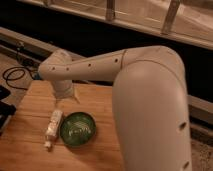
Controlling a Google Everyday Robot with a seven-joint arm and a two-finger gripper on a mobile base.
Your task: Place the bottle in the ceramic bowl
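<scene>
The small white bottle (53, 126) lies on its side on the wooden table (30, 100), cap end toward the near edge. It rests just left of the dark green ceramic bowl (78, 129), close to or touching its rim. The bowl holds nothing. My gripper (62, 101) hangs under the white arm's wrist, right above the bottle's far end and just behind the bowl's left side. The wrist hides little of the gripper.
My large white arm (150, 100) fills the right side of the view and covers the table's right part. A black cable (12, 75) lies on the floor to the left. A dark rail and ledge (30, 42) run behind the table.
</scene>
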